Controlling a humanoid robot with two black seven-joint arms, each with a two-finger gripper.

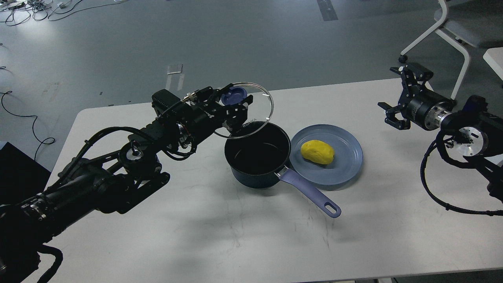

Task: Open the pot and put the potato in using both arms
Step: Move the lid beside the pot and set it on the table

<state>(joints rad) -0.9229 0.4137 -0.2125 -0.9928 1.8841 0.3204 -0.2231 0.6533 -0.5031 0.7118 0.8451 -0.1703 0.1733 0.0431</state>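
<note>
The dark navy pot (257,157) stands uncovered in the middle of the table, its black inside showing and its lavender handle (310,192) pointing to the front right. My left gripper (234,103) is shut on the purple knob (233,95) of the glass lid (257,114) and holds the lid tilted in the air, above and behind the pot's left rim. The yellow potato (317,152) lies on a light-blue plate (346,165) right of the pot. My right gripper (397,96) is open and empty above the table's far right edge.
The white table (251,236) ends close behind the lid and close behind the right gripper. A white chair (452,35) stands on the floor at the far right. A black box (17,181) sits off the table's left edge.
</note>
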